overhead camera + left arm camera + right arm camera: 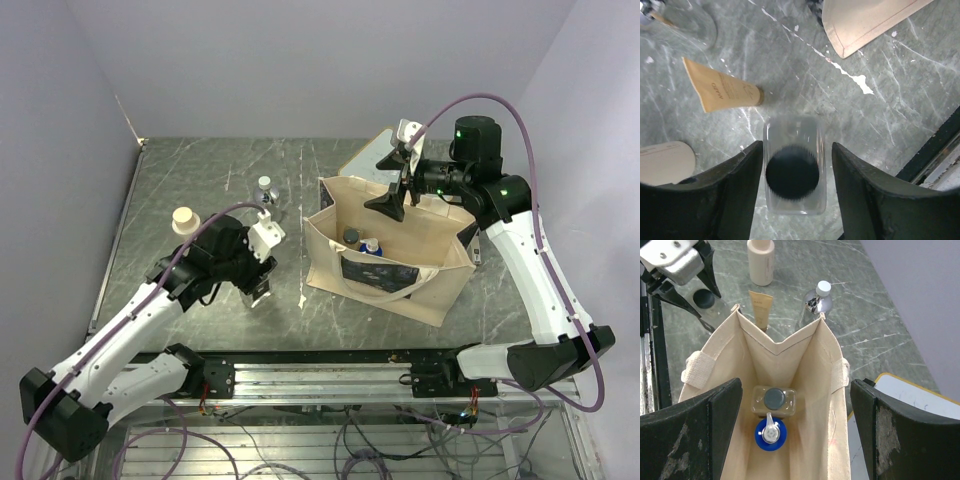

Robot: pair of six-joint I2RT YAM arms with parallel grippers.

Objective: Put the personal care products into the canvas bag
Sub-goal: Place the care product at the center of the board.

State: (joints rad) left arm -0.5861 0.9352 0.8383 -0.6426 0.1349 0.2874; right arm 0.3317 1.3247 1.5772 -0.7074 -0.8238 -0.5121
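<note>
The canvas bag (435,262) stands open right of the table's middle. Inside it stand a clear bottle with a dark cap (774,400) and a blue bottle with a white pump top. My right gripper (796,410) hangs open above the bag's mouth, holding nothing. My left gripper (794,170) is open around an upright clear bottle with a black cap (792,172); the left finger (740,185) is at its side and a gap shows on the right. On the table lie a tan tube (722,90), a cream cylinder (185,220) and a clear bottle with a white cap (265,190).
A white board with a yellow edge (920,400) lies under and behind the bag on the right. The metal rail (330,370) with the arm bases runs along the near edge. Grey walls close the table at the left and back.
</note>
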